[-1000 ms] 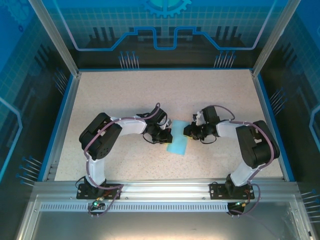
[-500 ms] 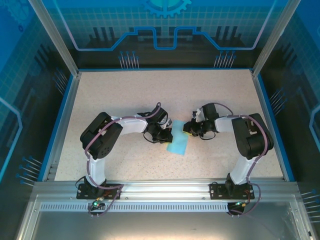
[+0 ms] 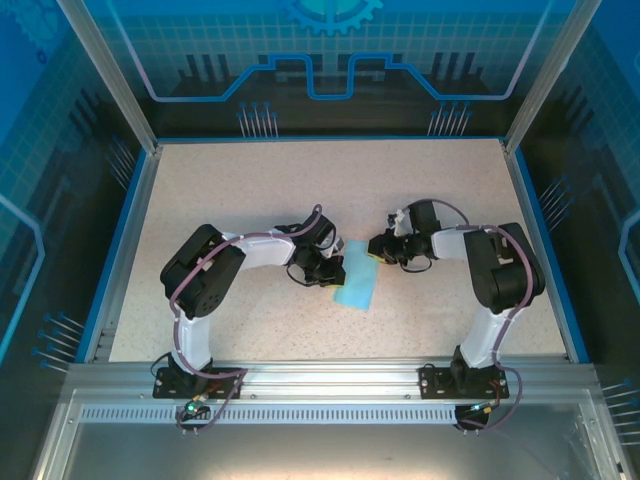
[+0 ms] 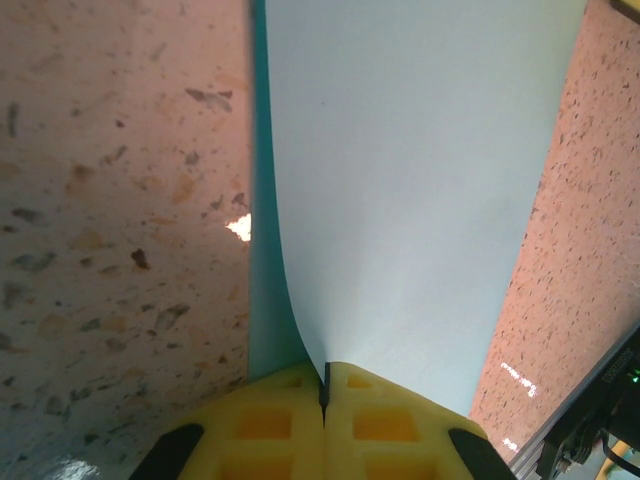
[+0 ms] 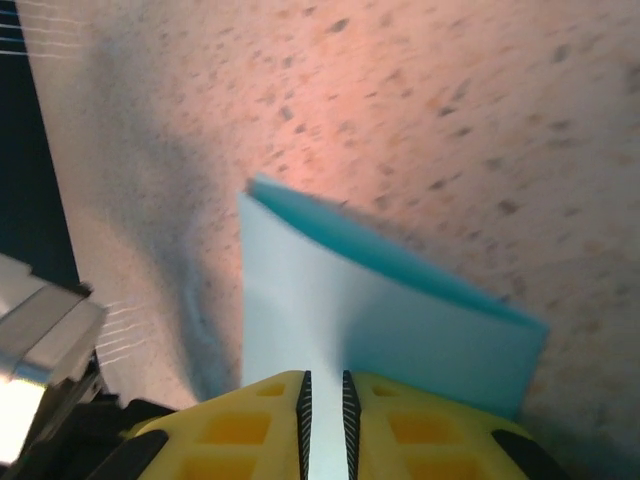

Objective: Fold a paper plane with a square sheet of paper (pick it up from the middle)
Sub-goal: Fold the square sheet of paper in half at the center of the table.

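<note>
My left gripper [image 3: 328,272] is pressed shut on the sheet of paper [image 3: 358,285]; in my left wrist view the two yellow fingers [image 4: 265,420] meet with only a hairline seam between them, and the pale sheet [image 4: 420,180] rises out of that seam towards 12 o'clock, with a darker teal strip showing along its 9 o'clock edge; my right gripper [image 3: 377,254] is over the same sheet, its jaws part open with a thin strip of blue visible in the narrow slot between the fingers [image 5: 240,420]; from that wrist the paper [image 5: 300,310] looks folded, a light upper layer over a darker one that shows along its 2 o'clock side, and it casts a shadow on the speckled table [image 3: 250,190]; from above, the sheet is a slim blue rectangle lying just towards 6 o'clock of the table's middle; my left gripper holds its 10 o'clock edge and my right gripper is at its 1 o'clock corner, the two facing each other across it.
</note>
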